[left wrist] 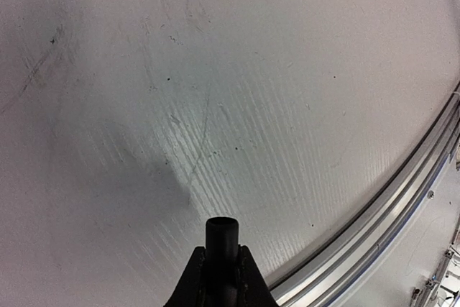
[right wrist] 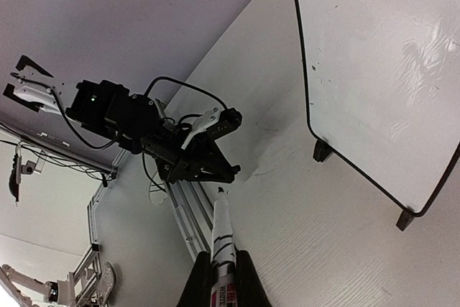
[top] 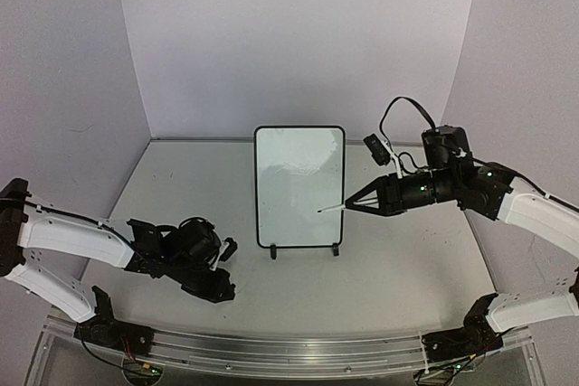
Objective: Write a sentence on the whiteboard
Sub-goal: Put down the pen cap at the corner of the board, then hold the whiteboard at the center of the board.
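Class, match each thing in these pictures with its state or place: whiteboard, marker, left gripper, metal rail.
Things: 1 whiteboard; 2 marker; 3 left gripper; 4 metal rail.
States: a runs along the table's near edge; b standing mid-table, no writing visible; c held by the right gripper, tip toward the board; d fingers shut on a black tube.
Pairs: 1-b; 2-c; 3-d; 4-a.

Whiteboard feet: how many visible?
2. In the top view, one foot sits under the bottom-left corner of the whiteboard, the other foot under its bottom-right corner. The right wrist view shows the same two; none looks hidden.
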### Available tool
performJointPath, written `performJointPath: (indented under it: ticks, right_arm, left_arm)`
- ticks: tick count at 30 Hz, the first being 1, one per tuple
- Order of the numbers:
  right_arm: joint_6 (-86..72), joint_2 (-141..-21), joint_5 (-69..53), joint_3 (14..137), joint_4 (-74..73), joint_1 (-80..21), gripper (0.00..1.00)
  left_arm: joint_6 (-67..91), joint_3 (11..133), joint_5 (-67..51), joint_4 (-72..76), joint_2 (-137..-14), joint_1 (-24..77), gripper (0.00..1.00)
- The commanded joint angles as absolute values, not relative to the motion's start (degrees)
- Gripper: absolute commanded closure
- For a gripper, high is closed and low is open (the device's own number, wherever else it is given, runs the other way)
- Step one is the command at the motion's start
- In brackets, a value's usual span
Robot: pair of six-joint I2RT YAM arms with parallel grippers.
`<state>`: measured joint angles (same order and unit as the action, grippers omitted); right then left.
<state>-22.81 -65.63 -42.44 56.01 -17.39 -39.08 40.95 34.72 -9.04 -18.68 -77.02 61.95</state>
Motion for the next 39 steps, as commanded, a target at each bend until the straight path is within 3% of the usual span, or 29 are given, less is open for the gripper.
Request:
performJointPath:
  ticks: [1, 6, 8, 15, 25, 32, 39]
  right_arm:
    - [-23.6, -65.2, -36.6, 54.3, -16.7, -40.6, 1.00]
    - [-23.9, -65.0, -32.7, 54.0, -16.7, -42.9, 1.00]
    - [-24.0, -65.0, -31.4, 53.8, -16.6, -43.2, 1.00]
    - [-25.0, -63.8, -28.2, 53.0, -15.5, -43.7, 1.00]
    - [-26.3, -61.7, -24.8, 51.8, -15.3, -43.7, 1.00]
    - [-28.3, -60.7, -22.4, 51.9, -15.3, -43.8, 1.00]
    - [-29.1, -59.4, -18.2, 51.1, -13.1, -45.7, 1.00]
  left_arm:
    - [42.6, 34.7, -9.0, -15.6, -80.6, 61.9, 0.97]
    - [42.8, 35.0, -9.2, -14.8, -82.4, 61.8, 0.94]
    - [42.8, 35.1, -8.8, -14.9, -82.5, 61.8, 0.88]
    - [43.7, 34.8, -6.9, -16.2, -80.9, 61.8, 0.48]
    - [45.2, 33.8, -5.6, -17.4, -76.5, 61.8, 0.05]
    - [42.1, 37.4, -6.8, -23.8, -71.8, 59.5, 0.01]
    - [30.3, 47.1, -18.3, -32.1, -67.8, 45.0, 0.01]
